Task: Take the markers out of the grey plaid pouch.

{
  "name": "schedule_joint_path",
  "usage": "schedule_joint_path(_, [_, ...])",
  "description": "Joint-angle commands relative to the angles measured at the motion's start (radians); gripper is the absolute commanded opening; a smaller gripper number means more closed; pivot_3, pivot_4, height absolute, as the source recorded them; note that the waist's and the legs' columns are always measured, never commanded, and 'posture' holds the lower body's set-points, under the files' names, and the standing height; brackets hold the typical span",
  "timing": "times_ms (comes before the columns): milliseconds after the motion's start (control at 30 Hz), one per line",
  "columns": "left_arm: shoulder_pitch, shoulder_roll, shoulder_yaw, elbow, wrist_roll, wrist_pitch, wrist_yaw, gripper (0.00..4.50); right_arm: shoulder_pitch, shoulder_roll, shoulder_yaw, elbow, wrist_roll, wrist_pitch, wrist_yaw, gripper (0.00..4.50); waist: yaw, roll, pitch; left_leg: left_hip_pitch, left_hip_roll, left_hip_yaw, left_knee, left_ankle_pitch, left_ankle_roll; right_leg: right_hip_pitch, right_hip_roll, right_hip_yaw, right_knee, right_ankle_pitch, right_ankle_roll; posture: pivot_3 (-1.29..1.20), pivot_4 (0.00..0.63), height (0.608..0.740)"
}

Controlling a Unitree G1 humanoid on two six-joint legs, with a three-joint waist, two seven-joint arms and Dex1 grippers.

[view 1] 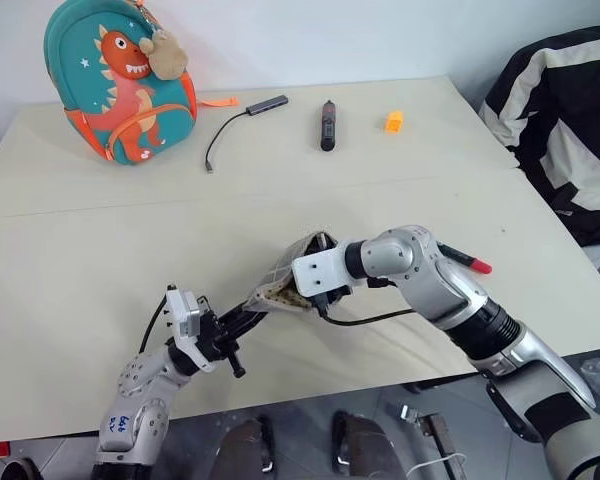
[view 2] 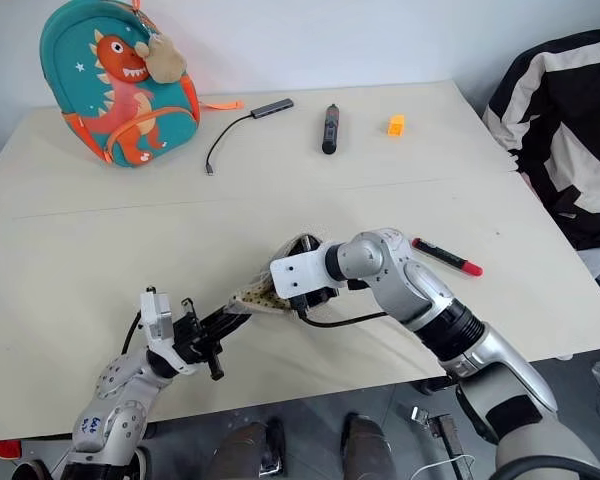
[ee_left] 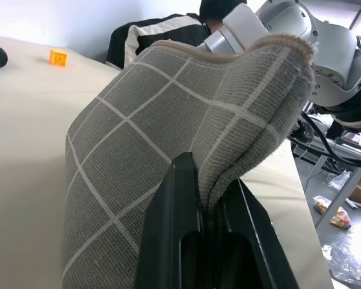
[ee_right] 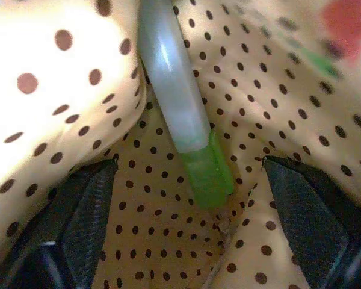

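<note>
The grey plaid pouch [view 1: 283,282] is lifted off the table near its front edge, mouth facing right. My left gripper [ee_left: 212,201] is shut on the pouch's folded lower edge. My right gripper [ee_right: 189,167] reaches into the pouch's mouth and is open, its fingers [ee_right: 78,223] spread wide against the tan dotted lining. The bright green marker [ee_right: 183,129] lies between them inside the pouch, touching neither. The red marker [view 1: 467,260] with a black end lies on the table just right of my right arm.
At the back of the table stand a teal dinosaur backpack [view 1: 120,80], a grey hub with its cable [view 1: 242,115], a thick black pen [view 1: 328,124] and a small orange block [view 1: 394,121]. A black-and-white jacket [view 1: 565,110] hangs past the right edge.
</note>
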Motion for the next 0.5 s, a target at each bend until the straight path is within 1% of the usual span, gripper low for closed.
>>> schedule_joint_path(33, [0.004,-0.003,0.013,-0.036,-0.020,-0.017,-0.011,0.00,0.018,0.013,-0.001,-0.002,-0.004,-0.002,0.009,4.08,0.000,0.000,0.000,0.000,0.000,0.000,0.000,0.000,0.000,0.000,0.000,0.000,0.000,0.000,0.000,0.00,0.150,0.740])
schedule_joint_path(167, [0.010,-0.003,0.014,-0.039,-0.019,-0.019,-0.010,0.00,0.022,0.014,-0.001,0.009,-0.032,-0.019,-0.011,3.19,0.000,0.000,0.000,0.000,0.000,0.000,0.000,0.000,0.000,0.000,0.000,0.000,0.000,0.000,0.000,0.00,0.150,0.740])
schedule_joint_path(500, [0.015,-0.006,0.012,-0.042,-0.024,-0.016,-0.014,0.00,0.029,0.043,-0.002,0.077,-0.084,-0.061,-0.074,3.19,-0.002,0.000,0.000,0.000,0.001,0.001,0.000,0.000,0.000,0.000,0.000,0.000,0.001,0.000,0.000,0.00,0.150,0.740])
